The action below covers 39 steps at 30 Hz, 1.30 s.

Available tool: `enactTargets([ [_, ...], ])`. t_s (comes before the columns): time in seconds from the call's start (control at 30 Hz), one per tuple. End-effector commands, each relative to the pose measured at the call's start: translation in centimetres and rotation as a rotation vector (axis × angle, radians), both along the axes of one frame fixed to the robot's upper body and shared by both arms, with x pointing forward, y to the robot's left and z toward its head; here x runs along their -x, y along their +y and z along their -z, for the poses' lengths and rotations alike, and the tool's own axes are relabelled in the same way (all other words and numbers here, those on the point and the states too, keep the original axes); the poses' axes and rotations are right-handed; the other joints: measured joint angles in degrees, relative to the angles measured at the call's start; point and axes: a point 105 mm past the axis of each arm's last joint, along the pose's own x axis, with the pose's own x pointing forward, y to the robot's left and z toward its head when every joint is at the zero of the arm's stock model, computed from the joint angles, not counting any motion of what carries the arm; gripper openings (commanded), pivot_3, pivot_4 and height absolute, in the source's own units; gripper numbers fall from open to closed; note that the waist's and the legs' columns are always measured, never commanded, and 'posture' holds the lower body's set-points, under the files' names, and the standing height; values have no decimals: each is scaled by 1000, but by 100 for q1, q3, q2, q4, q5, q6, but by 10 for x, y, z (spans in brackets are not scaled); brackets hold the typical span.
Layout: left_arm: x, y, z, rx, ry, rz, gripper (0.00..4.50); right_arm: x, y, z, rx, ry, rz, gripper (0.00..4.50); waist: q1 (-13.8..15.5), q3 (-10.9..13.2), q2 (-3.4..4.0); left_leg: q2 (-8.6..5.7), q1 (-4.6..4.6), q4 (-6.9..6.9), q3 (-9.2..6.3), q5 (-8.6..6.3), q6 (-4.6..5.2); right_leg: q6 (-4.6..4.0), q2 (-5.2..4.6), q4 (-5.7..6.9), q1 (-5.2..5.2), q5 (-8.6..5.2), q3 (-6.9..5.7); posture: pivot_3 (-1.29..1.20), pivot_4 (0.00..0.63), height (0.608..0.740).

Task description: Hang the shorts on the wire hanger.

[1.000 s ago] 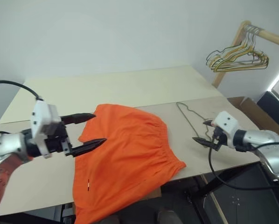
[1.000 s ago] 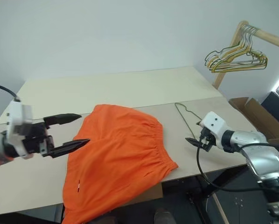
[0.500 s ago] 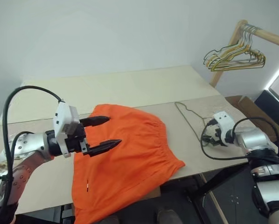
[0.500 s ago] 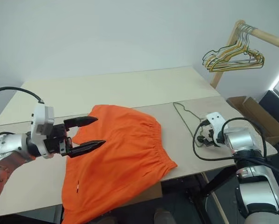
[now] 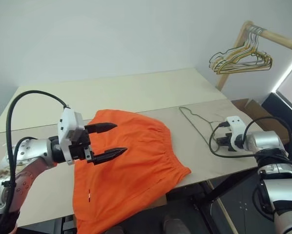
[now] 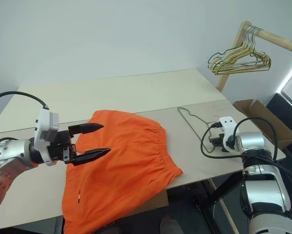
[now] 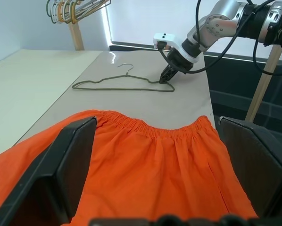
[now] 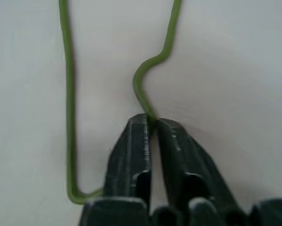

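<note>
The orange shorts point(image 5: 136, 161) lie spread on the table, one leg hanging over the front edge. My left gripper point(image 5: 118, 138) hovers open just above their left part, its fingers wide apart with nothing between them. The thin olive wire hanger point(image 5: 191, 123) lies flat on the table to the right of the shorts. My right gripper point(image 8: 152, 123) is down at the hanger's near end, shut on the wire next to a bend. The left wrist view shows that right gripper point(image 7: 165, 78) tip-down on the wire hanger point(image 7: 122, 88) beyond the waistband.
A wooden rack point(image 5: 232, 54) at the back right carries a bunch of gold and green hangers point(image 5: 243, 58). A cardboard box point(image 5: 251, 108) sits on the floor beyond the table's right edge point(image 5: 243, 163). The beige tabletop point(image 5: 136, 92) stretches behind the shorts.
My right gripper has dropped to the table and gone from open to shut on the hanger wire. The left gripper stays open over the shorts.
</note>
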Motion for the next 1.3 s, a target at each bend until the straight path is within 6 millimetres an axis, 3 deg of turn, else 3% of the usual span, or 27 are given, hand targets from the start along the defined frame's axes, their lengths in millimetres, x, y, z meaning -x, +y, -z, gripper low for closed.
enactTargets([
  [0.03, -2, 7, -12, -11, -60, -31, 4500, -8, 10, -12, 78, -84, -76, 11, 4, 0, 0, 2, 0, 0, 0, 0, 0, 0, 1, 0, 0, 0, 0, -57, 0, 740],
  [0.2, -8, 8, -15, -7, -80, -58, 4500, -28, 30, -58, 369, -407, -263, 11, 5, 5, 8, 1, -3, 0, 1, -1, -1, 1, 0, 2, -7, 0, 3, -59, 0, 740],
  [0.27, -14, 8, -19, 1, -96, -79, 4500, -34, 47, -87, 519, -609, -394, 11, 9, 9, 15, 1, -4, 0, 2, -1, -1, 1, 1, 3, -9, 0, 3, -62, 0, 740],
  [0.37, -22, 10, -24, -2, -117, -101, 4500, -30, 73, -115, 679, -849, -588, 11, 13, 10, 15, 0, -8, 0, 2, -2, -3, 2, 0, 2, -12, -1, 3, -64, 0, 740],
  [0.57, -33, 16, -34, -4, -160, -138, 4500, -10, 111, -134, 901, -1178, -944, 11, 14, 10, 15, 0, -8, 0, 3, -4, -6, 1, -1, -4, -10, -1, 3, -78, 0, 740],
  [0.77, -43, 23, -41, -13, -168, -166, 4500, 3, 122, -143, 1007, -1336, -1132, 11, -24, 10, 15, 0, -5, 0, 3, -4, -6, 0, 0, -2, -10, 0, 4, -91, 0, 740],
  [1.0, -48, 18, -39, -31, -106, -109, 4500, 6, 127, -156, 998, -1434, -1111, 11, -139, 9, 13, 0, -6, 0, 0, -4, -6, 0, -1, -4, -8, 0, 5, -118, 0, 740],
  [1.3, -67, 6, -3, -97, -13, -93, 4500, 8, 137, -185, 916, -1532, -987, 11, -316, 9, 13, 1, -6, 0, -12, -4, -6, 0, 0, -3, -8, 0, 6, -139, 0, 740],
])
